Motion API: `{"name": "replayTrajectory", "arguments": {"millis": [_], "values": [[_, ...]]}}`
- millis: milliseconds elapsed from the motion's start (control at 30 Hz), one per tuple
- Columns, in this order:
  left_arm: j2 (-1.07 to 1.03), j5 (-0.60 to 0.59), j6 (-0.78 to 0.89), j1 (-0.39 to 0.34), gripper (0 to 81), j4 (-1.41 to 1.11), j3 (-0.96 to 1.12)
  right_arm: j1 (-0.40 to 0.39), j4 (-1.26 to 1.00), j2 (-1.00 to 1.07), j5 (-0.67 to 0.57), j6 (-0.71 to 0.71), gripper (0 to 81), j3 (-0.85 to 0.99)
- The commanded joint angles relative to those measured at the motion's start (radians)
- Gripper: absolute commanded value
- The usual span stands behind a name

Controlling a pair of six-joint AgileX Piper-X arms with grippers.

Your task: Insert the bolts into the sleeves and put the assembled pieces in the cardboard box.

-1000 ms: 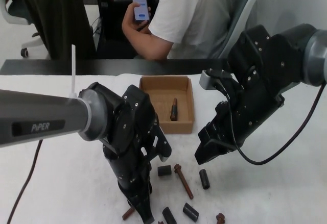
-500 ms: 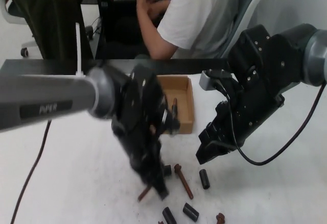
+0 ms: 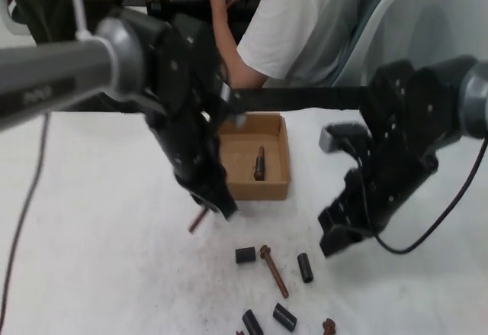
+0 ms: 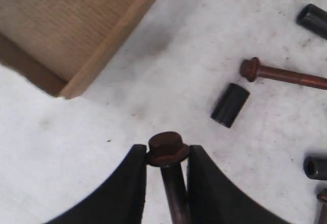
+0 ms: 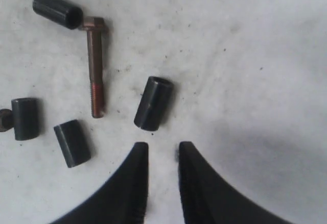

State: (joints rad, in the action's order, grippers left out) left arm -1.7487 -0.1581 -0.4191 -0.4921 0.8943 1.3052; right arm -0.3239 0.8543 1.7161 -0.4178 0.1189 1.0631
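My left gripper [image 3: 219,202] is shut on a rusty bolt [image 3: 200,219] and hangs above the bench, just in front of the cardboard box [image 3: 259,190]. The left wrist view has the bolt [image 4: 166,150] clamped below its hex head between the fingers, with the box wall [image 4: 110,35] nearby. One assembled piece [image 3: 259,164] lies in the box. My right gripper [image 3: 332,240] hovers right of the loose parts, its fingers a narrow gap apart and empty [image 5: 163,150]. A black sleeve [image 5: 153,103] lies just ahead of its tips, with a loose bolt [image 5: 95,66] beside it.
Loose sleeves [image 3: 245,256] [image 3: 305,267] [image 3: 284,317] and a bolt [image 3: 273,270] lie scattered on the white bench in front of the box. Another bolt head [image 3: 329,325] shows at the near edge. A cable [image 3: 23,220] crosses the left side. People are behind the bench.
The left arm has lifted the bolt off the near bench and carried it up toward the box. The right arm has shifted a little to the right.
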Motion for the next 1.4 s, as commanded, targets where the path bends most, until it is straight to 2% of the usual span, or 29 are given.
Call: {"name": "replayTrajectory", "arguments": {"millis": [0,167,400,600,800,1033,1367], "values": [[0.071,-0.015,0.014,0.057,0.0,0.004,0.013,-0.01,0.0,0.013,-0.03,-0.007,20.3,-0.012],[0.118,-0.017,0.019,0.101,0.0,-0.001,0.013,-0.044,-0.003,0.015,-0.038,-0.015,20.3,-0.012],[0.127,-0.017,0.021,0.124,0.0,0.009,0.013,-0.065,-0.027,0.015,-0.023,-0.022,20.3,-0.012],[0.127,-0.022,0.023,0.126,0.0,0.017,0.013,-0.062,-0.063,0.015,-0.023,-0.022,20.8,-0.012],[0.127,-0.022,0.023,0.126,0.0,0.032,0.013,-0.062,-0.087,0.015,-0.006,-0.034,29.2,-0.012],[0.127,-0.022,0.023,0.126,0.0,0.037,0.013,-0.062,-0.09,0.018,0.031,-0.037,29.4,-0.012],[0.147,-0.022,0.023,0.126,0.0,0.036,0.013,-0.062,-0.086,0.033,0.022,-0.037,29.4,-0.012]]}}
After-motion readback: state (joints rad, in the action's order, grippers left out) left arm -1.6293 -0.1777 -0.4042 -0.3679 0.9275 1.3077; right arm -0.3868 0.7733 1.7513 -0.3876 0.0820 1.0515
